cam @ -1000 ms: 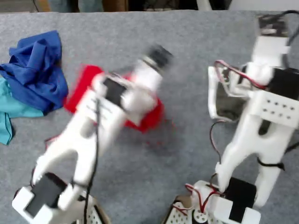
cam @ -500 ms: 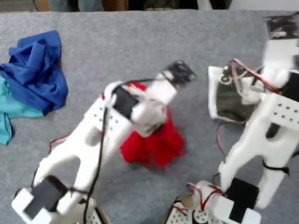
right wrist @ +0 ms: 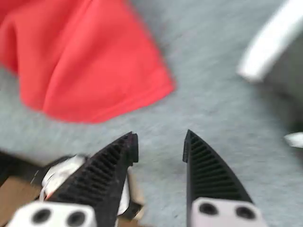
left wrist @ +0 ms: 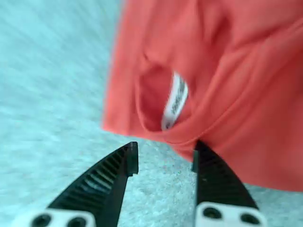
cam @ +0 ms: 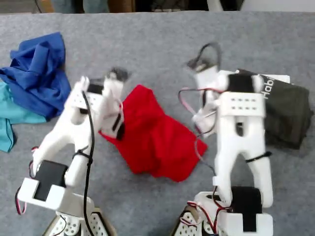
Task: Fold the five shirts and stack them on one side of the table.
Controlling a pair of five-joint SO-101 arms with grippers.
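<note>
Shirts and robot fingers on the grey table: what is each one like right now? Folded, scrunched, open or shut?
Red cloth shirt: unfolded, lying rumpled between the two arms.
Dark blue cloth shirt: scrunched in a heap.
Teal cloth shirt: crumpled, partly under the blue one.
Dark grey cloth shirt: looks folded, lying flat.
Left gripper: fingers open, at the red shirt's collar.
Right gripper: fingers open, near the red shirt's edge.

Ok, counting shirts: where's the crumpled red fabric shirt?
High view: the crumpled red shirt lies mid-table, beside the left gripper, right of the bunched blue shirt.

Teal shirt (cam: 10, 115) cut off at edge, tucked under blue shirt (cam: 37, 73), dark shirt (cam: 290, 113) partly behind right arm (cam: 241, 132)
</note>
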